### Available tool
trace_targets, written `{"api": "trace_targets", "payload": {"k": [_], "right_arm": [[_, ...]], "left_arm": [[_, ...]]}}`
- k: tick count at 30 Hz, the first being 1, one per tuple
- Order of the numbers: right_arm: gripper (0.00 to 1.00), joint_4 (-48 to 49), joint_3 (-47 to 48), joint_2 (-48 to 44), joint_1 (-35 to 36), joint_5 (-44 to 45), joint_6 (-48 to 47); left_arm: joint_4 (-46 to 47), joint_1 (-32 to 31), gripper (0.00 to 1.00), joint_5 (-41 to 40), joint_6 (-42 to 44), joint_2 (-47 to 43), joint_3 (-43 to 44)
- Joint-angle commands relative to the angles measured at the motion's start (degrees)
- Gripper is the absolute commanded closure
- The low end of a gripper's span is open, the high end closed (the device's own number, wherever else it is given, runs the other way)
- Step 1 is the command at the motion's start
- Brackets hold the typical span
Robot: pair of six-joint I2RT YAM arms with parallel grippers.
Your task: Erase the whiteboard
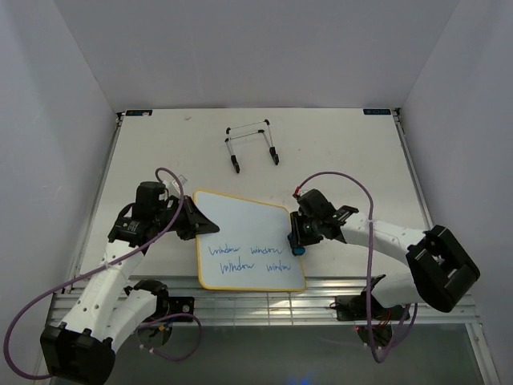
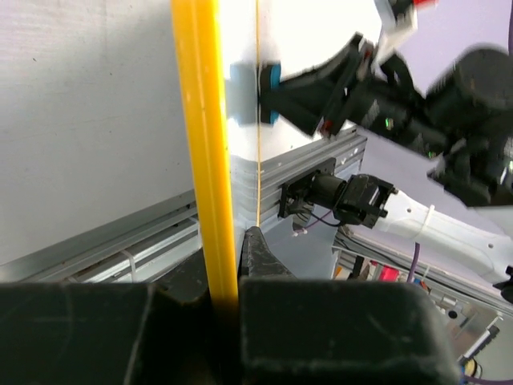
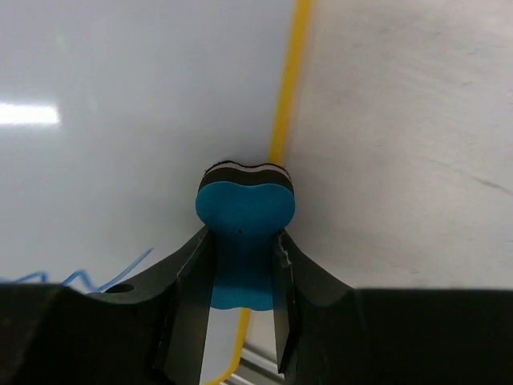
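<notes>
The whiteboard [image 1: 244, 233], white with a yellow frame, is tilted at the table's near middle, its left edge raised off the table, with two lines of blue writing [image 1: 248, 258] on its near half. My left gripper [image 1: 195, 218] is shut on the board's left frame edge [image 2: 204, 160]. My right gripper [image 1: 297, 237] is shut on a blue eraser [image 3: 244, 233] and holds it at the board's right edge [image 3: 284, 104], the felt end down on the frame. A stroke of blue writing [image 3: 120, 269] shows left of the eraser. The eraser also shows in the left wrist view [image 2: 267, 92].
A black-and-white wire easel stand [image 1: 252, 144] lies on the table behind the board. The table's aluminium front rail [image 1: 264, 301] runs just below the board. White enclosure walls stand on both sides and at the back.
</notes>
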Motion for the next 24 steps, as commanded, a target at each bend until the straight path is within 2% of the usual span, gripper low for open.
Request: {"api": "trace_targets", "payload": {"k": [1,6,8,9,14,16,19,24], "right_arm": [[0.92,1.5,-3.4,-1.7,9.6,-16.7,3.9],[0.92,7.4,3.5,-4.1,19.2,-15.9,10.0],[0.92,9.7,5.7,-2.5,23.1,-16.4,11.2],[0.92,10.9,12.6,0.7,26.7,-16.7,12.1],[0.92,6.5,22.4,8.6,30.5,-14.8,10.1],[0.92,4.4,23.8,9.9,30.6,-11.9,9.2],[0.92,3.5,20.6,9.8,27.8,-11.8,8.4],[0.92,0.1,5.4,4.0,17.6,-9.5,7.1]], "left_arm": [[4.5,-0.3,1.00,-22.5,10.7,1.3,-0.4],[4.5,-0.3,1.00,-22.7,10.6,0.7,-0.6],[4.5,-0.3,1.00,-22.7,10.6,0.7,-0.6],[4.5,-0.3,1.00,-22.7,10.5,0.7,-0.5],[4.6,-0.3,1.00,-22.7,10.5,0.6,-0.5],[4.6,-0.3,1.00,-22.8,10.5,0.4,-0.5],[4.5,-0.3,1.00,-22.8,10.5,0.1,-0.6],[4.5,-0.3,1.00,-22.7,10.6,0.4,-0.5]]}}
